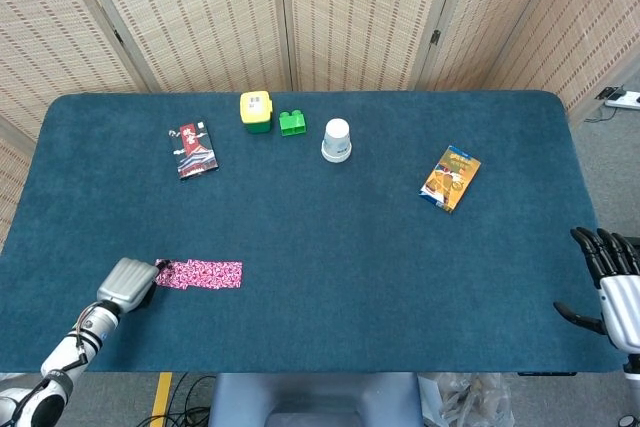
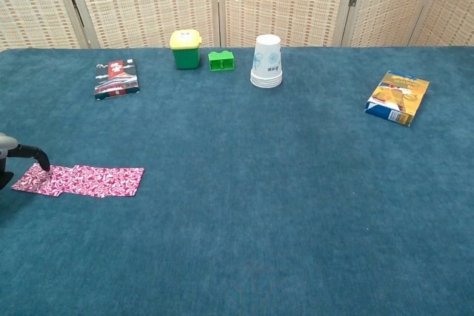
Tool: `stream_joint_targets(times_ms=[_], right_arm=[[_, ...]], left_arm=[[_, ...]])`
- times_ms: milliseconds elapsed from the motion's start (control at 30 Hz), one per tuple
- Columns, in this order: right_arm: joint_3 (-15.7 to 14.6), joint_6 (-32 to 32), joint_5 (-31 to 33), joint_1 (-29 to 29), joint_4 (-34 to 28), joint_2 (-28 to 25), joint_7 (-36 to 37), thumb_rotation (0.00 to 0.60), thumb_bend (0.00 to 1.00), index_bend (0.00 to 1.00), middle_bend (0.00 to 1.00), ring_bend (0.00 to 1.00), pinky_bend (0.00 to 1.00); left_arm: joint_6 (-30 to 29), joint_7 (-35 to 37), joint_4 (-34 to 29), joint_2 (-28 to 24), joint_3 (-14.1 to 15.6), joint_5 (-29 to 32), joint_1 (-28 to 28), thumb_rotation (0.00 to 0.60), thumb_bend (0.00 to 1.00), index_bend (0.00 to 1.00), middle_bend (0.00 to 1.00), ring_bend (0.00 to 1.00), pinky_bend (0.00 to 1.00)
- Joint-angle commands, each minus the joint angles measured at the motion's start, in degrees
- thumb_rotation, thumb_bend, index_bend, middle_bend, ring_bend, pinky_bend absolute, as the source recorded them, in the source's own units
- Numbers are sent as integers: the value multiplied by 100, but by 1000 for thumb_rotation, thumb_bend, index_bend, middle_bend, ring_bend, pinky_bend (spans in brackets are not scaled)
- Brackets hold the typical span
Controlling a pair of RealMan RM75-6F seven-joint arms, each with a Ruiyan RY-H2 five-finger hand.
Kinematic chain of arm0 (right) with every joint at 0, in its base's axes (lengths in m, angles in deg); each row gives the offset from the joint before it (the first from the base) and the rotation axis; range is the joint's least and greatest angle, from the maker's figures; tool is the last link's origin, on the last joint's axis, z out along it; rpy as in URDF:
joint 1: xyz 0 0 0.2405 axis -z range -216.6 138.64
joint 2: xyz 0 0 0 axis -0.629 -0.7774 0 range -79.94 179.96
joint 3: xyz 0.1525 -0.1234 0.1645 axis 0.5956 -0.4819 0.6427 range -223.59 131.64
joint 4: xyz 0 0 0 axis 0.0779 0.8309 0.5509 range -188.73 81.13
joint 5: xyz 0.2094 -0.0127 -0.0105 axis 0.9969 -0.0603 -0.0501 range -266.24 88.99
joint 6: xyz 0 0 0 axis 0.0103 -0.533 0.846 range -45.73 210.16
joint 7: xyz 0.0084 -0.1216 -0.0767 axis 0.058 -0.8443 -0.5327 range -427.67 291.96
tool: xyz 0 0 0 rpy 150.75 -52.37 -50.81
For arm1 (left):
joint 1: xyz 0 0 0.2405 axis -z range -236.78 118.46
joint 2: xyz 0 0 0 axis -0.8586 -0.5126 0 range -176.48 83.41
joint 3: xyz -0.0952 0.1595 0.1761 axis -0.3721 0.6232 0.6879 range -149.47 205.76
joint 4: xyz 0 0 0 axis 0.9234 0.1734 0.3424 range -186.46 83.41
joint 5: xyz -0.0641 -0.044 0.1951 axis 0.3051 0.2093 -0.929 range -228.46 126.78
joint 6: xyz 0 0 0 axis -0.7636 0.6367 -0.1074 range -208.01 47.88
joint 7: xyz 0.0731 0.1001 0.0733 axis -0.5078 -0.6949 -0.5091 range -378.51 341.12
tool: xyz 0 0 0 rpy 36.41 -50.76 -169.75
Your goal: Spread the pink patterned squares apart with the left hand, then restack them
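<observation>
Squares (image 1: pixel 200 274) lie fanned in a row, well in front of the red packet (image 1: pixel 192 150). Left hand (image 1: pixel 128 282) presses one fingertip on the end square; right hand (image 1: pixel 612 282) idle, fingers apart. Advise light, flat pressure, dragging straight outward.

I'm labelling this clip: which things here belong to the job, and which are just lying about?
Job:
pink squares, in a row
left hand, a fingertip on the row's left end

Lying about:
yellow bin
green block
cup stack
red packet
orange packet
right hand, idle at the table's edge
</observation>
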State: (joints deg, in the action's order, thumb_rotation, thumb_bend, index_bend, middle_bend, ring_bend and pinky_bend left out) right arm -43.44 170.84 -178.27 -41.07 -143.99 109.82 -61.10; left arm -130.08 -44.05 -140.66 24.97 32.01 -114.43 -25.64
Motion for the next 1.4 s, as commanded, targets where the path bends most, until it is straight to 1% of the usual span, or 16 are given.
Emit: stream_joint_targets(times_ms=[33, 200, 300, 467, 733, 1067, 1400], right_arm=[[-2, 3, 0, 5, -2, 1, -1, 600, 91, 0, 125, 2, 56], [2, -15, 21, 4, 7, 3, 2, 600, 91, 0, 125, 2, 61], [6, -40, 28, -9, 28, 8, 22, 600, 91, 0, 125, 2, 61], [10, -62, 54, -10, 78, 12, 68, 600, 92, 0, 125, 2, 61], [9, -53, 108, 27, 185, 32, 182, 600, 90, 0, 125, 2, 61], [26, -81, 98, -2, 254, 48, 243, 600, 92, 0, 125, 2, 61], [26, -50, 111, 27, 262, 48, 256, 600, 91, 0, 125, 3, 61]], left_arm=[[-76, 92, -92, -37, -58, -68, -10, 600, 753, 251, 966, 880, 1000], [-143, 187, -290, -62, -64, -377, 2, 600, 754, 251, 966, 879, 1000], [-130, 173, -306, 32, -85, -456, 37, 600, 753, 251, 966, 880, 1000], [-6, 51, -235, 261, -149, -405, 155, 600, 753, 251, 966, 880, 1000], [187, -252, -112, 449, -212, -12, 326, 600, 753, 248, 970, 880, 1000], [126, -756, -430, 347, -46, 316, 377, 600, 753, 253, 973, 886, 1000], [-42, -1163, -1106, 120, 209, 541, 364, 600, 753, 299, 973, 886, 1000]])
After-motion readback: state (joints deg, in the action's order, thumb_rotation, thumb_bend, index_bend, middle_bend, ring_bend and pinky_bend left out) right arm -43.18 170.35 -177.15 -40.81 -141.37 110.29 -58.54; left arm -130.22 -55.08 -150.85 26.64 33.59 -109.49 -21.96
